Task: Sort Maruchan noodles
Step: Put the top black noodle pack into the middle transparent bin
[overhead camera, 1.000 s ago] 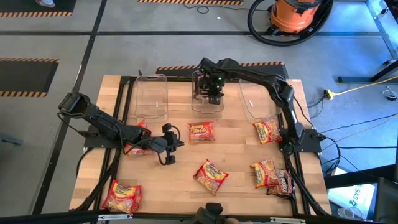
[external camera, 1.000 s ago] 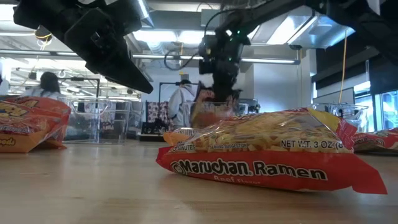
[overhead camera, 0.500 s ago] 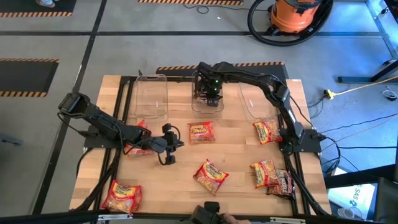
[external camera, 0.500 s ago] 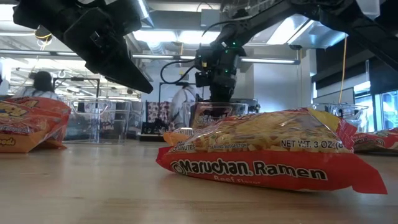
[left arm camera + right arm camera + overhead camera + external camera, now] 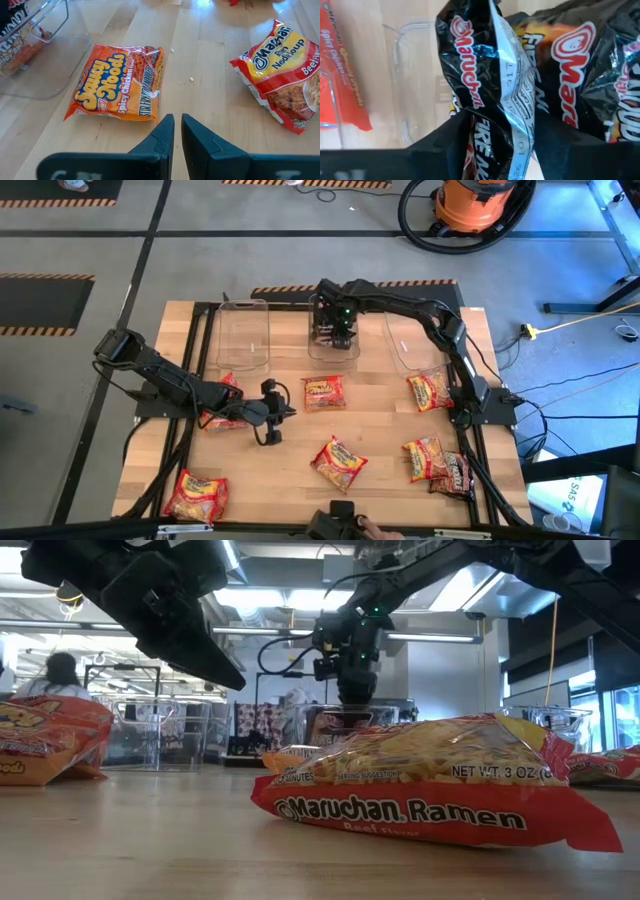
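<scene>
Three clear bins stand along the far edge. In the middle bin (image 5: 333, 338) lie dark maroon-black Maruchan noodle packets (image 5: 580, 60). My right gripper (image 5: 336, 328) points down into this bin, open, with one black packet (image 5: 485, 75) upright between its fingers. Red and orange packets lie flat on the table, among them an orange one (image 5: 323, 391) and a red one (image 5: 338, 463). My left gripper (image 5: 272, 416) hovers shut above the table's middle left, just short of the orange packet (image 5: 119, 85). My right gripper comes from above, its fingers (image 5: 451, 137) on either side of the black packet's crinkled back seam (image 5: 516, 117). Whether they touch the packet I cannot tell. The packet stands on edge in the middle bin, against the other black packets.
The left bin (image 5: 243, 335) and the right bin (image 5: 408, 340) flank the middle one. More packets lie at the right (image 5: 430, 391), near right (image 5: 424, 457) (image 5: 455, 473), near left (image 5: 197, 495) and under the left arm (image 5: 222, 405). A person moves in the room behind.
My right gripper has gone down over the middle bin with the black packet. The packet hung clear below the fingers before and now sits inside the bin.
</scene>
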{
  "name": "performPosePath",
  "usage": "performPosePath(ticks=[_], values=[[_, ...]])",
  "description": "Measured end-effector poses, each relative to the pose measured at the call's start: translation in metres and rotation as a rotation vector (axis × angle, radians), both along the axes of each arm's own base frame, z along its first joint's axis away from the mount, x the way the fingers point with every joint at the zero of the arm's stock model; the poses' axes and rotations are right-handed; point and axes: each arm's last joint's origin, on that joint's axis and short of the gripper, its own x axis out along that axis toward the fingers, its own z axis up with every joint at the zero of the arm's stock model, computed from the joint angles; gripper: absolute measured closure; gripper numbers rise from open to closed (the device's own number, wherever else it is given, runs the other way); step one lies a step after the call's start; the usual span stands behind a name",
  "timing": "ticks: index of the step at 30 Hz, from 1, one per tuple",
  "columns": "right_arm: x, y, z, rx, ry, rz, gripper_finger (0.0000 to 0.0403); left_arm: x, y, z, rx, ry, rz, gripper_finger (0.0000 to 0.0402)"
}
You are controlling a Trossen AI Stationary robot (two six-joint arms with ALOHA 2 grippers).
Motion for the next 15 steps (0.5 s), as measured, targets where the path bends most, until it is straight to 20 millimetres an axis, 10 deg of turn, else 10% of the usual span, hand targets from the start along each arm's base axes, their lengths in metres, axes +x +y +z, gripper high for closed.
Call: performPosePath(ticks=[15], values=[[-0.008, 0.009, 0.049, -0.225, -0.04, -0.051, 0.021, 0.0, 0.0, 0.0, 0.002, 0.001, -0.005, 0.0373]])
